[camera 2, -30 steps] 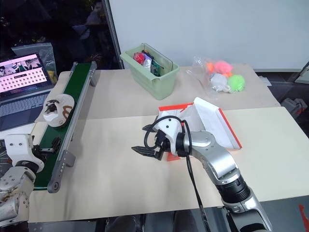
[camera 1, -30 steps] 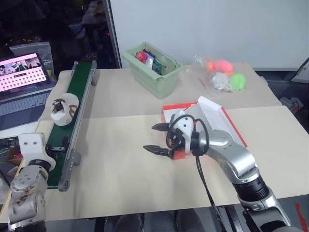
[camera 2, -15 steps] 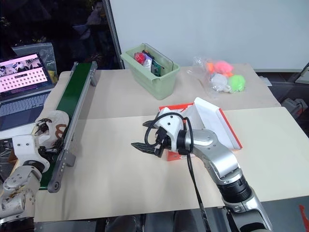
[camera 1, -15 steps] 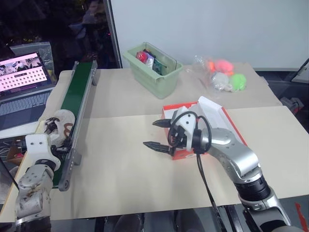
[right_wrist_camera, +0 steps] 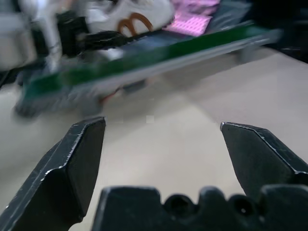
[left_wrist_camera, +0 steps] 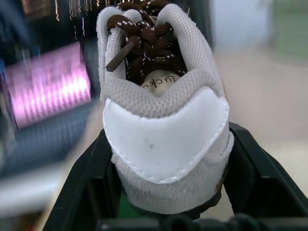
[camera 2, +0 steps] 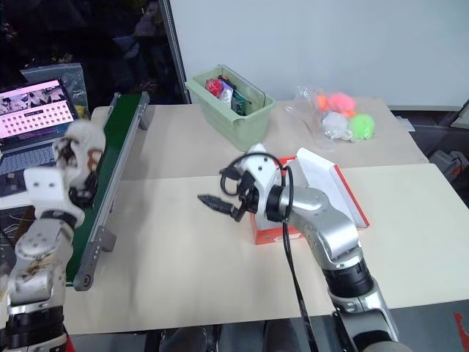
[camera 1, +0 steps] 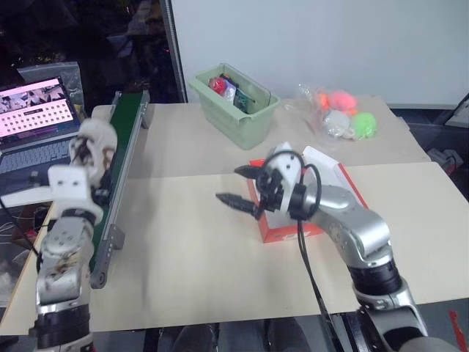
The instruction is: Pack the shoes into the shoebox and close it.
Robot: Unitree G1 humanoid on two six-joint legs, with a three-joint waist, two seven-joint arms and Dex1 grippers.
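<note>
Over the green conveyor, the left gripper (left_wrist_camera: 166, 159) is clamping the small cream shoe with brown laces (left_wrist_camera: 161, 96) by its heel, toe pointing away, while the red-orange cardboard shoebox (camera 1: 293, 229) is sitting off to its right beside the wide-open, empty right gripper (camera 1: 240, 187).

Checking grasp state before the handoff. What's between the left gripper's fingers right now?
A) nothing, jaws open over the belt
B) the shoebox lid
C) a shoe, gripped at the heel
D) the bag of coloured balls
C. In the left wrist view the shoe sits heel-first between the two black fingers of the left gripper, laces pointing away; in the head view it is held up above the green conveyor.
</note>
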